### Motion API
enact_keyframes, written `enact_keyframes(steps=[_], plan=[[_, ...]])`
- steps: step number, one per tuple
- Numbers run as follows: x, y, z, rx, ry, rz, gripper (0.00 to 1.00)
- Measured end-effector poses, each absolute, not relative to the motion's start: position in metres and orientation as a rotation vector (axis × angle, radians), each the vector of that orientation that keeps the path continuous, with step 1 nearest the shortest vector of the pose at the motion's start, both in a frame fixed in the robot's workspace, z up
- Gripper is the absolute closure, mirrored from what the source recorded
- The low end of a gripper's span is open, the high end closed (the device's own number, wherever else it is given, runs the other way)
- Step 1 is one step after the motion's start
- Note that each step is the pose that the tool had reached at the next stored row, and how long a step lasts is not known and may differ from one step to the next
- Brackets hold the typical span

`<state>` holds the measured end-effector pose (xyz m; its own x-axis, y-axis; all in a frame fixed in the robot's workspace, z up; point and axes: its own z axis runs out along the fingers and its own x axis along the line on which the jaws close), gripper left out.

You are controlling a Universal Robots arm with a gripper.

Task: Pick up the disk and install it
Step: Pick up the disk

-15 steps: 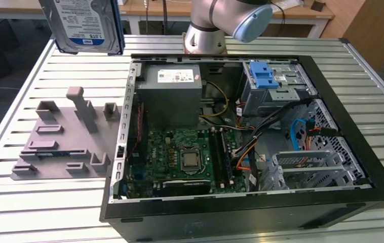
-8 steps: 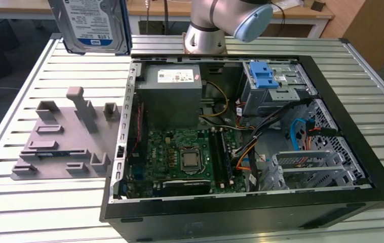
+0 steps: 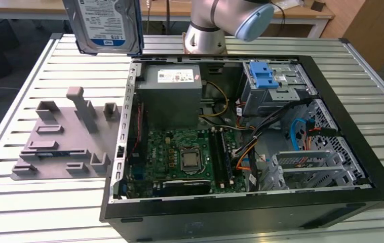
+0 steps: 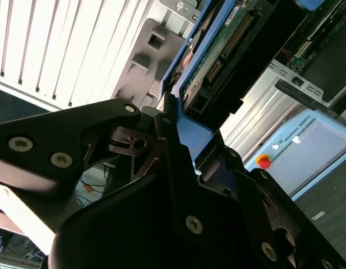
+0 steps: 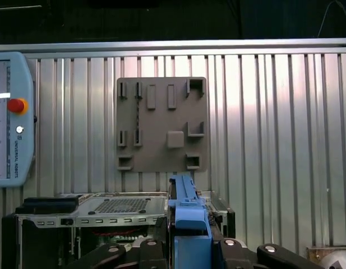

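Gripper [image 4: 184, 129] clamps the disk [image 3: 107, 25] aloft over the table [image 3: 77, 55]; we judge it needs carrying square, clear of the computer case [image 3: 246, 212] wall.

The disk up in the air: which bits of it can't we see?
Exterior view: the top of the disk is cut off by the picture's upper edge.
First wrist view: it stands edge-on, so its label is hidden.
Both wrist views: the gripper, shut on it, covers one end.
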<state>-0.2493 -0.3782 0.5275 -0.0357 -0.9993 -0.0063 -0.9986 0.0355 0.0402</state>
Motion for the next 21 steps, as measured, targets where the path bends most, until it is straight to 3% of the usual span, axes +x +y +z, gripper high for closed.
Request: enact_keyframes(steps=[21], plan=[[-0.197, -0.398, 0.524, 2.165, -2.244, -0.051, 0.64]])
